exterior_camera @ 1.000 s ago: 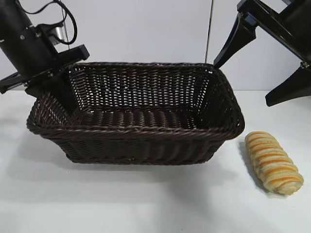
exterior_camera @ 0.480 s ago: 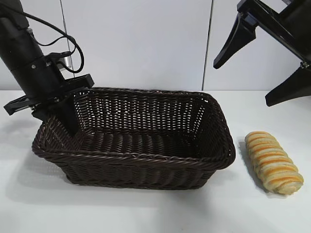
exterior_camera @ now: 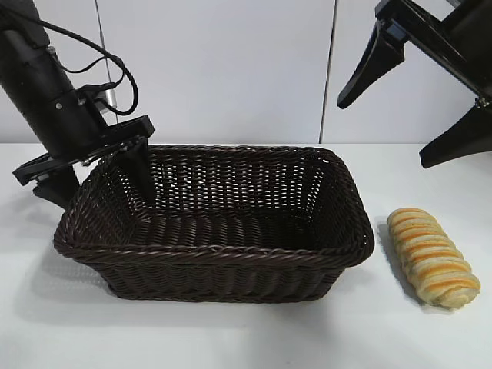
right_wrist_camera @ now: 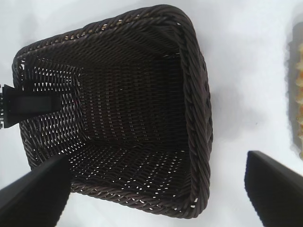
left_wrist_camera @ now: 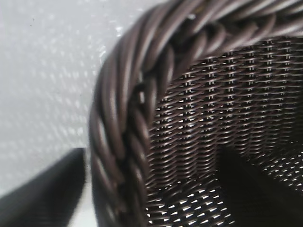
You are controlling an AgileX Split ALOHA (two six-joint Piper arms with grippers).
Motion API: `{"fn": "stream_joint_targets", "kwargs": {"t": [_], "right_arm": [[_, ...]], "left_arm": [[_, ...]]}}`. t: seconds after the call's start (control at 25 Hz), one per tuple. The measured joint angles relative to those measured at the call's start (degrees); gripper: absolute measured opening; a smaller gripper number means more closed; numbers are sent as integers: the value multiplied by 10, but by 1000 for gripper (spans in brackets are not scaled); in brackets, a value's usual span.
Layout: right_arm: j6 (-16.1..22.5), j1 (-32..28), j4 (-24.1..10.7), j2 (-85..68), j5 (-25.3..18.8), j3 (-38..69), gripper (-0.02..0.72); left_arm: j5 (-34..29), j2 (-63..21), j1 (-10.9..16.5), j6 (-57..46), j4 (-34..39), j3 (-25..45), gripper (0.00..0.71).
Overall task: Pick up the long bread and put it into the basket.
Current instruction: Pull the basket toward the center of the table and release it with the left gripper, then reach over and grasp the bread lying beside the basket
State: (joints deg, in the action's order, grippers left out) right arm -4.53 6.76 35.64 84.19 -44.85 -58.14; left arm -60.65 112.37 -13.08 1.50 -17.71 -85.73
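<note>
The basket (exterior_camera: 223, 231) is seen resting flat on the white table (exterior_camera: 231, 338), its braided rim facing up and its inside bare. The long bread (exterior_camera: 433, 257) is found outside it, lying on the table just beside the basket's right-hand end, apart from the weave and untouched by either arm.

The left gripper (exterior_camera: 96, 173) is placed at the basket's left end, pointed steeply down, and its jaws are spread wide: one finger (exterior_camera: 144, 173) is set inside the basket against the end wall, the other is kept outside, so the rim is straddled rather than pinched (in the left wrist view a clear gap shows between the rim and the dark finger outside it). Nothing is held by it.

The right gripper (exterior_camera: 419, 104) is held high at the upper right, above the table between the basket's right end and the bread. Its jaws are also parted wide, and nothing is carried between them. From its wrist view the basket is looked down into, and only a sliver of the bread (right_wrist_camera: 298, 94) is caught at the edge.
</note>
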Motion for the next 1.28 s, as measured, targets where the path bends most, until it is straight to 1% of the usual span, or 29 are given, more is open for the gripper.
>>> {"fn": "stream_joint_targets", "kwargs": {"t": [0.24, 0.32, 0.36, 0.4, 0.48, 0.56, 0.72, 0.8, 0.84, 0.88, 0.96, 1.16, 1.24, 1.28], "right_arm": [[0, 0, 0, 0, 0, 0, 694], [0, 0, 0, 0, 0, 0, 694], [0, 0, 0, 0, 0, 0, 694], [0, 0, 0, 0, 0, 0, 694], [0, 0, 0, 0, 0, 0, 694], [0, 0, 0, 0, 0, 0, 694], [0, 0, 0, 0, 0, 0, 694], [0, 0, 0, 0, 0, 0, 694], [0, 0, 0, 0, -1, 0, 694], [-1, 0, 0, 0, -1, 0, 694], [-3, 0, 0, 0, -1, 0, 694], [-11, 0, 0, 0, -1, 0, 694], [-15, 0, 0, 0, -1, 0, 694], [-17, 0, 0, 0, -1, 0, 694]], "left_arm": [[-29, -54, 0, -29, 82, -41, 693], [-49, -60, 8, -32, 110, -71, 694], [-62, -61, 18, -32, 122, -85, 694], [-71, -61, 34, -32, 130, -100, 694], [-89, -62, 77, -32, 144, -126, 694], [-93, -69, 137, -28, 149, -141, 694], [-99, -97, 251, 6, 157, -144, 694], [-100, -118, 292, 20, 152, -144, 694], [-101, -130, 308, 31, 149, -144, 694], [-101, -144, 318, 40, 144, -144, 694], [-102, -178, 326, 53, 135, -144, 695], [-112, -312, 323, 63, 109, -143, 694], [-113, -376, 311, 64, 108, -137, 694], [-115, -412, 298, 67, 108, -131, 694]]}}
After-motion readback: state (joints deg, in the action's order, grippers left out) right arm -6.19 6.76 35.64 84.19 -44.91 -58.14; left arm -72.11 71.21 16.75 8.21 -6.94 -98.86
